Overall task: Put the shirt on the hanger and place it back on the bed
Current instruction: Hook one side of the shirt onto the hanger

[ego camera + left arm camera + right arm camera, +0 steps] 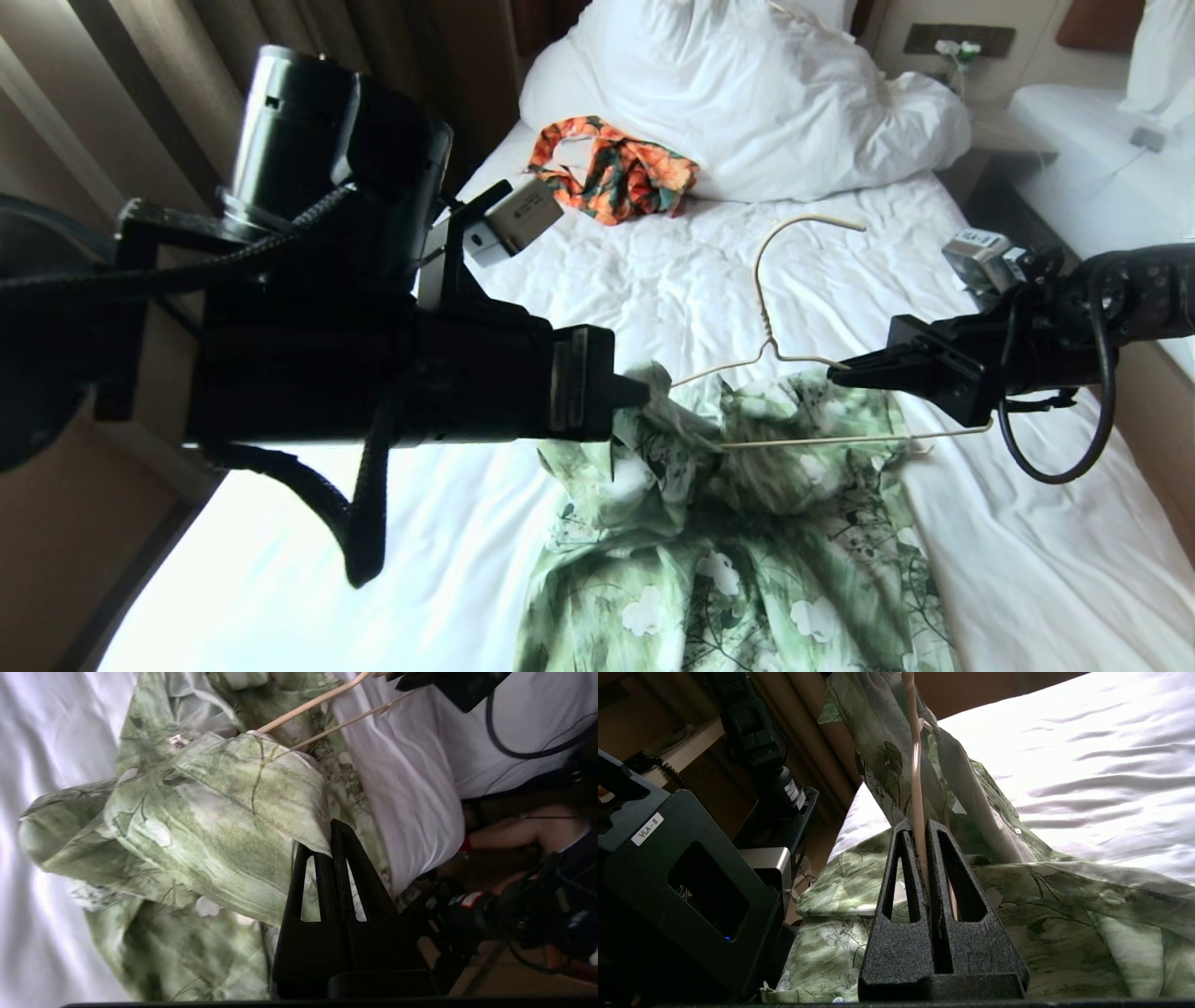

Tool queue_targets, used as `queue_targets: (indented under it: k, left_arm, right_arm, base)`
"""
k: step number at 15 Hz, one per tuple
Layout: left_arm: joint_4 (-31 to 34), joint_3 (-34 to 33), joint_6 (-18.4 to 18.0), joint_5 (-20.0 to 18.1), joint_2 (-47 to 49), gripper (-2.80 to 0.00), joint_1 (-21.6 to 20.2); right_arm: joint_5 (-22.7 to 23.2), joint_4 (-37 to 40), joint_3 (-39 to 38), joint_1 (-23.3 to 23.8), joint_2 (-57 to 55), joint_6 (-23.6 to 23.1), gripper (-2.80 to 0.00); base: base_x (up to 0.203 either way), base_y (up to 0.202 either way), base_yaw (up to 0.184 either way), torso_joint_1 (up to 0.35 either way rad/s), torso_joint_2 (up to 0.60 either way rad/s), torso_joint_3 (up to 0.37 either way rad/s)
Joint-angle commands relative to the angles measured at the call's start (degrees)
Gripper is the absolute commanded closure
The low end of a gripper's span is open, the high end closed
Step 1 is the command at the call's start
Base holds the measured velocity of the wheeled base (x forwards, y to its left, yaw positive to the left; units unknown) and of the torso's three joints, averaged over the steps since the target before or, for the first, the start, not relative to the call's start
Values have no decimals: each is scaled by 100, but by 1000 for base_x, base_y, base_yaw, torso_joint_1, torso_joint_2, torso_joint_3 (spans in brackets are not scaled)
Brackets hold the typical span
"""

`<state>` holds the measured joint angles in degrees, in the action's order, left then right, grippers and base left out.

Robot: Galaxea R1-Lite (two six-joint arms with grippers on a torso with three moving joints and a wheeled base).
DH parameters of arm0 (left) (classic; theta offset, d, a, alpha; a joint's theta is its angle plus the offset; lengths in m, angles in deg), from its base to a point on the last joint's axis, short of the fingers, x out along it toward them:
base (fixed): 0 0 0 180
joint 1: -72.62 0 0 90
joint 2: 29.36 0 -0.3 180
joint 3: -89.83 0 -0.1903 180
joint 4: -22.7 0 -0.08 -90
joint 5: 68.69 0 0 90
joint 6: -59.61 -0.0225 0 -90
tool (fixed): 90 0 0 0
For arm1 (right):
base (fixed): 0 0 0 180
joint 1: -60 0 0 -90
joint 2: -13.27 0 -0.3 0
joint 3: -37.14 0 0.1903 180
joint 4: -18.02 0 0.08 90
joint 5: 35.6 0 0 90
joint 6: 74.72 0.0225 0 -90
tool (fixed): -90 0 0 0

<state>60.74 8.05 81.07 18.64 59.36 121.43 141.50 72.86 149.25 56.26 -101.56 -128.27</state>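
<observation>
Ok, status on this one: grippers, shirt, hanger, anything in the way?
Left gripper shut on shirt, lifting it. Right gripper shut on hanger, one end inside shirt. Orange garment far up the bed, clear.

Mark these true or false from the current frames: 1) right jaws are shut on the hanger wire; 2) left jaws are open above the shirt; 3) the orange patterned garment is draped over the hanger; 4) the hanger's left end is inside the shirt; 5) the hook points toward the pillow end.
1) True. The right gripper is shut on the hanger wire.
2) False. The left gripper is shut on a fold of the shirt, lifting it.
3) False. The orange patterned garment lies apart, near the duvet at the head of the bed.
4) True. That end of the hanger disappears into the shirt's fabric; the right end stays bare.
5) True. The hook curves up toward the duvet end.
</observation>
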Motion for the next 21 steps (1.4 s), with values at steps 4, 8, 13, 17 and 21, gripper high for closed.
queue_targets:
  k: [4,8,13,17,21]
  left_arm:
    - [796,717,-668,510,179,0,238]
    - [1674,1698,-925,1020,756,0,577]
    - [2877,2182,-1653,1593,1141,0,924]
    - [2890,3064,-1726,1766,1759,0,1236]
    - [2071,3709,-1667,1741,2434,0,1695]
  right_arm:
    - [56,-922,-969,95,121,-59,0]
    - [56,-1382,-1145,-218,37,-59,0]
    - [56,-1469,-1053,-427,-50,-59,0]
    - [56,-1530,-1004,-474,-124,-59,0]
    - [56,-1534,-930,-417,-210,-51,0]
  base:
    - [0,0,0,0,0,0]
    - [0,0,0,0,0,0]
    - [0,0,0,0,0,0]
    - [0,0,0,0,0,0]
    - [0,0,0,0,0,0]
